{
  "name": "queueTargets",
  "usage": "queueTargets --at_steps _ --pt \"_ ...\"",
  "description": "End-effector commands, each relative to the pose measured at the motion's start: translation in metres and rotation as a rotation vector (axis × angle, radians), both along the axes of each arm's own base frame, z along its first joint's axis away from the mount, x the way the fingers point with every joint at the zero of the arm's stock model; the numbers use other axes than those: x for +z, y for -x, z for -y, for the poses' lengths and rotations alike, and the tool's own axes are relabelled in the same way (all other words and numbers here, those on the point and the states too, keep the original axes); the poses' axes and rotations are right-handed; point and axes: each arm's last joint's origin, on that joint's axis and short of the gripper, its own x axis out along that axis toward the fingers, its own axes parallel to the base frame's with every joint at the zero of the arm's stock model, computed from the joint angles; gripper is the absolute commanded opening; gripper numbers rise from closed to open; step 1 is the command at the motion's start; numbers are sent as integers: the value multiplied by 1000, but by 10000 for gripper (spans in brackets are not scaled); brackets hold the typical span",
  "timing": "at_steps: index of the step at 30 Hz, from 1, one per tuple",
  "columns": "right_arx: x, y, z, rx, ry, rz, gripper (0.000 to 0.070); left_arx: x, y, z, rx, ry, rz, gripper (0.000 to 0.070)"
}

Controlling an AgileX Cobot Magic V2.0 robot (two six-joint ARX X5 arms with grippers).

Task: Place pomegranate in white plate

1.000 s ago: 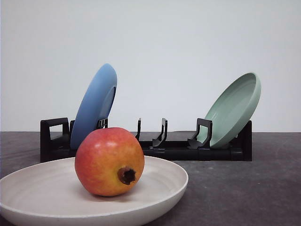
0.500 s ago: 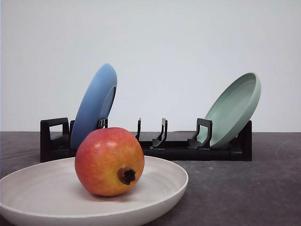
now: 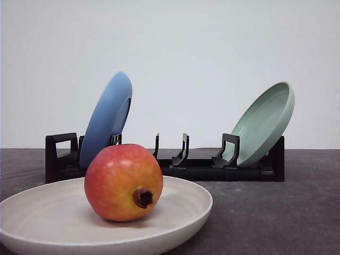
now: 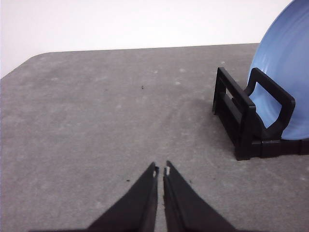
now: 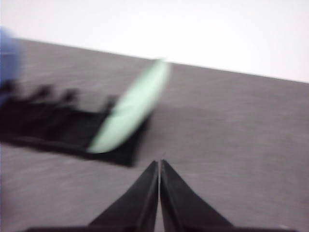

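The pomegranate (image 3: 124, 182) rests inside the white plate (image 3: 32, 212) at the near left of the front view, its dark calyx facing the camera. It is red on top and orange-yellow below. My left gripper (image 4: 161, 170) is shut with nothing held, above bare grey table beside the rack's end. My right gripper (image 5: 160, 163) is shut and empty too, over the table on the near side of the green plate; that view is blurred by motion.
A black dish rack (image 3: 175, 164) stands behind the white plate, holding a blue plate (image 3: 106, 119) at its left end and a pale green plate (image 3: 264, 123) at its right end. The rack (image 4: 244, 116) and the blue plate (image 4: 289, 63) also appear in the left wrist view.
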Motion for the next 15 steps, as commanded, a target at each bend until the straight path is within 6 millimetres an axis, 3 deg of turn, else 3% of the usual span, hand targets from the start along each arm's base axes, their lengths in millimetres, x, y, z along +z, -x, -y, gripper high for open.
queueTargets --at_steps 1,8,15 --pt "-15 -7 3 -53 30 48 0 -3 0 0 -9 2 -12 0" --pt "-70 -27 13 -184 22 148 0 -3 0 0 -9 2 -12 0" --pt "-94 -29 14 -195 30 79 0 -3 0 0 -9 2 -12 0"
